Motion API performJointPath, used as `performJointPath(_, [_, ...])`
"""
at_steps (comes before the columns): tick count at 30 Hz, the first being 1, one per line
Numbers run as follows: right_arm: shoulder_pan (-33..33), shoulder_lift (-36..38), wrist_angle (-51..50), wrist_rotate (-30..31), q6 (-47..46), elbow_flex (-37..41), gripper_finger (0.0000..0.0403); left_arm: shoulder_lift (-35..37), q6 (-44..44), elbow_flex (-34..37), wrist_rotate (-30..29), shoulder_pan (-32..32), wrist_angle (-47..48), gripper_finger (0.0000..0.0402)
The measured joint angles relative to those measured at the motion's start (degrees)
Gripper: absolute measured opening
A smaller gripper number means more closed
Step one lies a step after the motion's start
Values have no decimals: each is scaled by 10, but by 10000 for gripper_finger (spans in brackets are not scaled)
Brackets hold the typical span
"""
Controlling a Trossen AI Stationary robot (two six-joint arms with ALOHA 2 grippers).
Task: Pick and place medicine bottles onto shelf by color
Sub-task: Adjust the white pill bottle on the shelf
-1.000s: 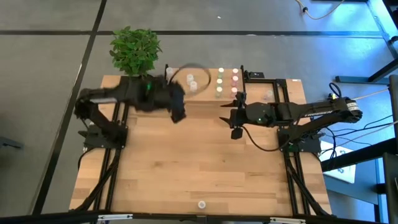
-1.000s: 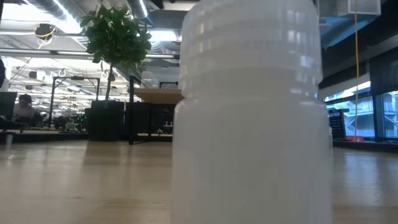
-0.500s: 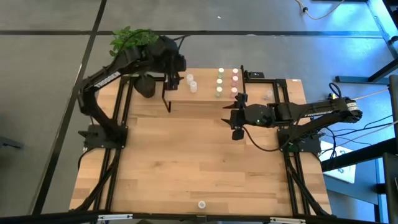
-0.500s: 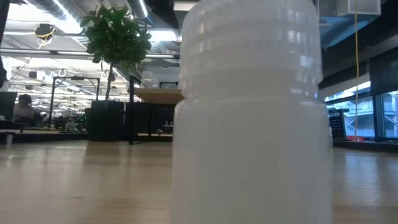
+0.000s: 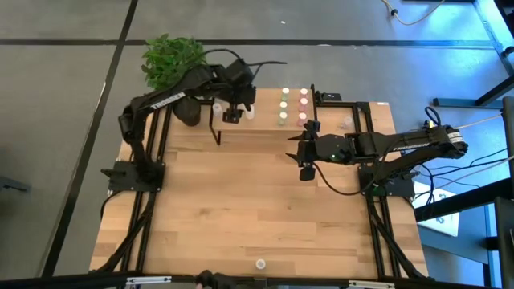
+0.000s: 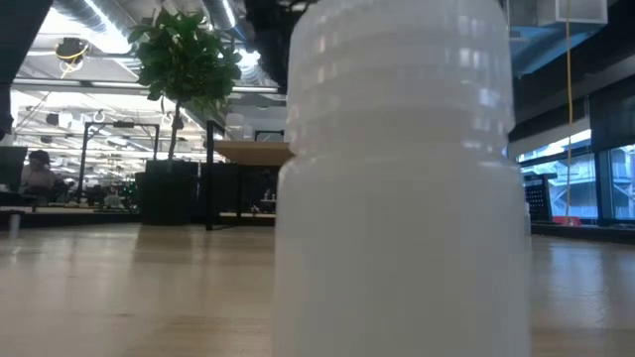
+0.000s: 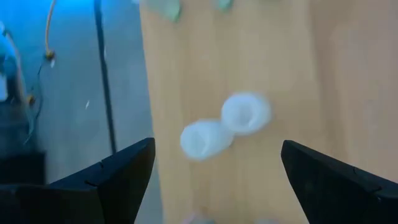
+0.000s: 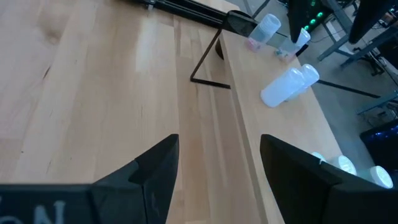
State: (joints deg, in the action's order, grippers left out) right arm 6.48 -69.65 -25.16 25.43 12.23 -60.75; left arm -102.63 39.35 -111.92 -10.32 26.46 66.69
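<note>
The shelf stands at the table's far edge and carries several small bottles. Two are white, others green or pink with white caps. My left gripper is open and empty, hovering over the shelf's left part. In the left wrist view the two white bottles lie between its fingers, farther off. My right gripper is open and empty over the table, just near of the shelf's right end. One more whitish bottle stands on its base at the near edge and fills the low view.
A potted green plant stands at the far left corner, beside the left arm. A black metal frame lies right of the shelf. The right wrist view shows the shelf's board and a black leg. Bare wooden tabletop spans the middle.
My left gripper has moved from just in front of the shelf's left end a little toward the far edge. It then came right and stands over the shelf's white bottles. My right arm has kept still, and no bottle has visibly moved.
</note>
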Motion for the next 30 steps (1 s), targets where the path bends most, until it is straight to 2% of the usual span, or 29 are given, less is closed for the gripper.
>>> performJointPath(2, [0, 0, 0, 0, 0, 0, 227, -11, 3, 0, -21, 0, 7, 344])
performJointPath(30, [0, 0, 3, 0, 0, 0, 227, -72, 18, 0, -56, 51, -22, 344])
